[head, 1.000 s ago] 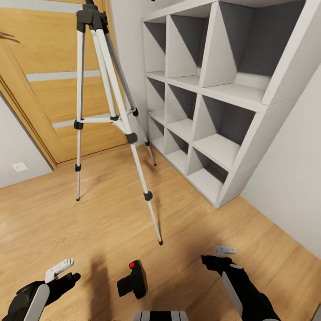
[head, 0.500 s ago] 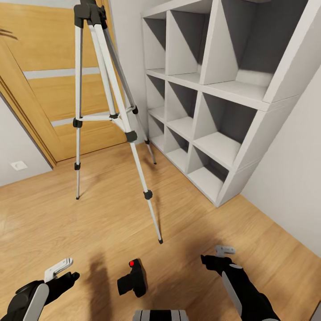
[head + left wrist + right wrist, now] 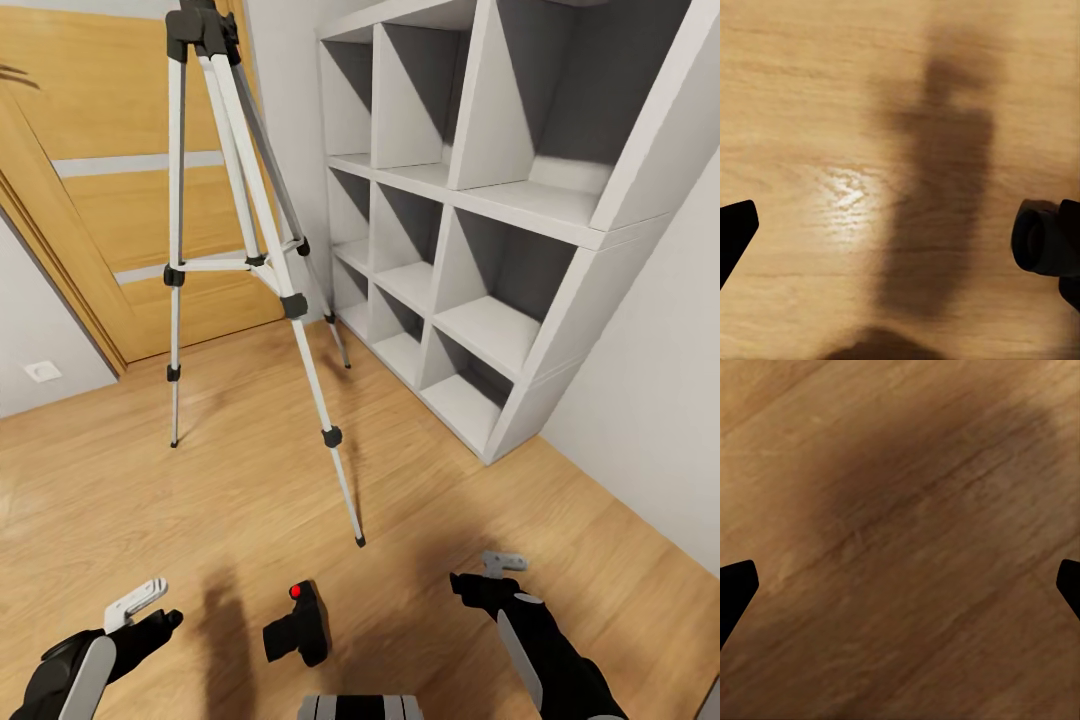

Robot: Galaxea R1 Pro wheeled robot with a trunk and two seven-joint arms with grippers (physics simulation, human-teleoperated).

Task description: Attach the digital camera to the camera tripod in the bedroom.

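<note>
The digital camera [image 3: 298,627] lies on the light wood floor [image 3: 230,500] between the two arms, red button up, just short of the camera tripod's [image 3: 240,250] nearest foot. The tripod stands upright before the wooden door [image 3: 110,180], beside the white cube shelf [image 3: 480,220]. The left gripper [image 3: 150,612] hangs spread wide, holding nothing, with the camera's lens [image 3: 1039,238] off to one side. The right gripper [image 3: 485,575] is equally wide apart and bare over the floor.

The head view's top edge is cutting off the tripod [image 3: 245,220] head, and the left wrist view's edge is cropping the camera [image 3: 1048,240], showing just its lens end.
</note>
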